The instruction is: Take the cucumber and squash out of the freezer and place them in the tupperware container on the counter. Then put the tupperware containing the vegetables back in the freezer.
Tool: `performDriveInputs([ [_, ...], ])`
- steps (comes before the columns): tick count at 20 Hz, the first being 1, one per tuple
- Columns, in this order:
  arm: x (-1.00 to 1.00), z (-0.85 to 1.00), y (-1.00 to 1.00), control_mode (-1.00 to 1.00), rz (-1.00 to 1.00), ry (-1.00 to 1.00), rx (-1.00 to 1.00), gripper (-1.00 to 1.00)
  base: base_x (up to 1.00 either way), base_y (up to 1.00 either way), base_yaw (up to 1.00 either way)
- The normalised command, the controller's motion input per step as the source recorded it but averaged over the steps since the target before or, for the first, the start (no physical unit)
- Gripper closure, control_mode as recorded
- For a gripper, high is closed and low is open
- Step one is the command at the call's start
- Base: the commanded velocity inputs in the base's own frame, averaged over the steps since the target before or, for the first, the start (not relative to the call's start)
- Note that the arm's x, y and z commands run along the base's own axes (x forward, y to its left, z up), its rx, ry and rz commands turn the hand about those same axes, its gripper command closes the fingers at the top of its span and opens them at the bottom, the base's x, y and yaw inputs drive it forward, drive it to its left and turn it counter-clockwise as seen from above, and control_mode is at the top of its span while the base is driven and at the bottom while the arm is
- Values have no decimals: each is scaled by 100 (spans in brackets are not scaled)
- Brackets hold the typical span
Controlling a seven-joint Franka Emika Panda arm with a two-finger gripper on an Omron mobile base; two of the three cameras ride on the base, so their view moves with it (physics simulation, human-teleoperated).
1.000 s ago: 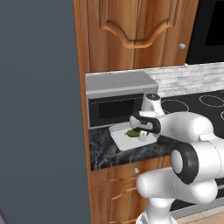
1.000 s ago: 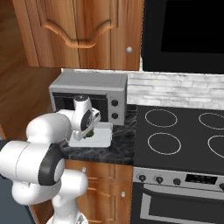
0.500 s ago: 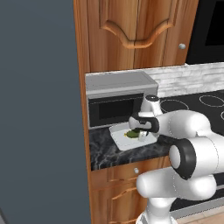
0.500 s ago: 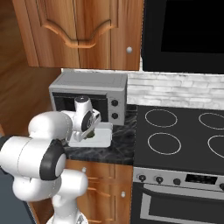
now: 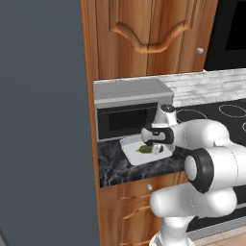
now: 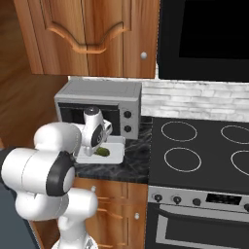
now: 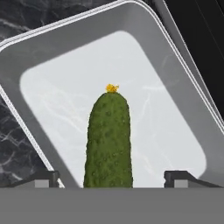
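Observation:
The dark green cucumber (image 7: 108, 140) lies in the whitish tupperware container (image 7: 65, 30), its yellow tip pointing away from the hand. My gripper (image 7: 113, 177) is open just over it, with a fingertip on each side and a gap to the cucumber on both. In the left base view the gripper (image 5: 153, 149) hangs low over the tupperware container (image 5: 127, 146) and cucumber (image 5: 144, 149) on the black counter (image 5: 113, 166). The right base view shows the same gripper (image 6: 97, 148), cucumber (image 6: 102, 152) and container (image 6: 114, 155). The freezer's dark grey side (image 5: 43, 120) stands at the left. The squash is out of view.
A grey microwave (image 5: 127, 113) stands directly behind the container, also seen as the microwave (image 6: 99, 104) from the right. A black stovetop (image 6: 199, 151) lies to the right, with wooden cabinets (image 6: 92, 34) overhead.
The jaws have opened and let go of the cucumber, which now rests in the tupperware container. The hand has sunk slightly over the tray.

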Motion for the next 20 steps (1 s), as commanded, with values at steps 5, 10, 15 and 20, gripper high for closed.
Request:
performDriveInputs([
  [5,-34,34,0,-100,0,-11,-1,-100,0,0,0],
  [10,-39,91,0,-100,-7,-1,-1,-100,0,0,0],
  [15,-47,100,0,-100,-12,2,2,-100,0,0,0],
  [20,-74,82,-2,-100,-31,-4,23,-100,0,0,0],
])
